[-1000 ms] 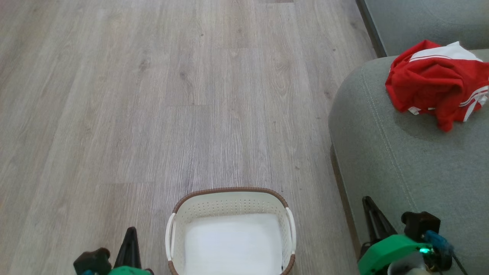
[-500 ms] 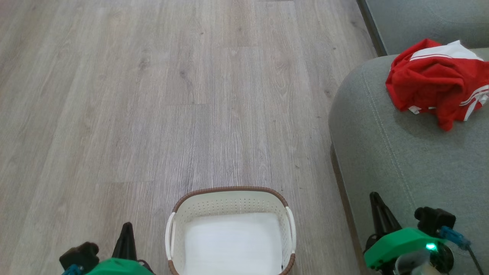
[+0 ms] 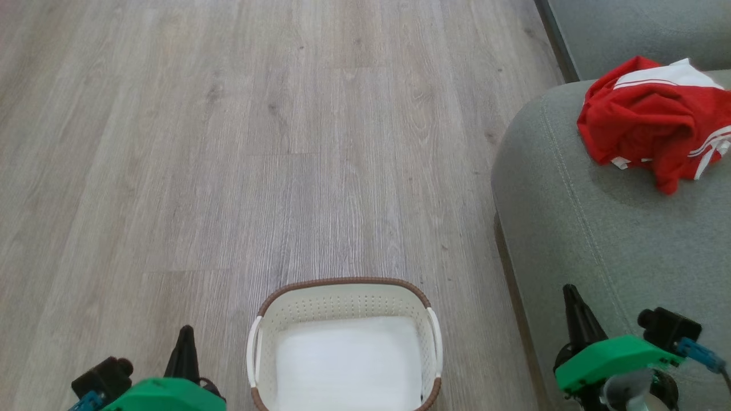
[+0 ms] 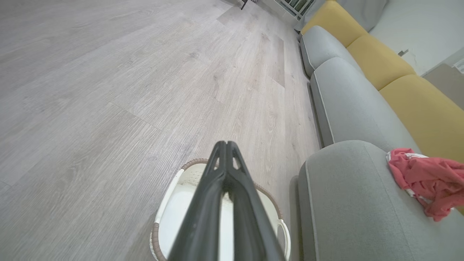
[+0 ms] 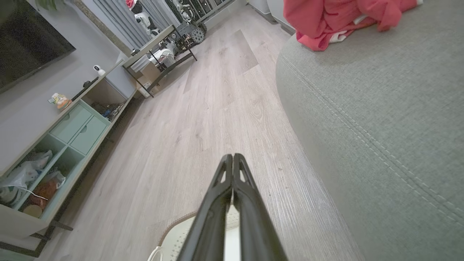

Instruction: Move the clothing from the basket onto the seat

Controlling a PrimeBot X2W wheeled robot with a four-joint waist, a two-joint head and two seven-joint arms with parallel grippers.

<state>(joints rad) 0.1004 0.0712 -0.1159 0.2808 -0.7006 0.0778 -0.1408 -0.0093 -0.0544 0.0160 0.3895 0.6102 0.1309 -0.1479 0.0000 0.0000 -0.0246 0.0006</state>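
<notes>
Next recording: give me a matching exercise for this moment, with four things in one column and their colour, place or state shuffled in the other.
Column one
1. clothing
2. basket
3. left end effector
4. seat

Column two
A. shut, holding nothing
B. cream-white, standing on the floor, with a white sheet inside
C. red and white, crumpled in a heap
D. grey-green, bearing the red heap

Pairs: 1-C, 2-B, 3-A, 4-D
</notes>
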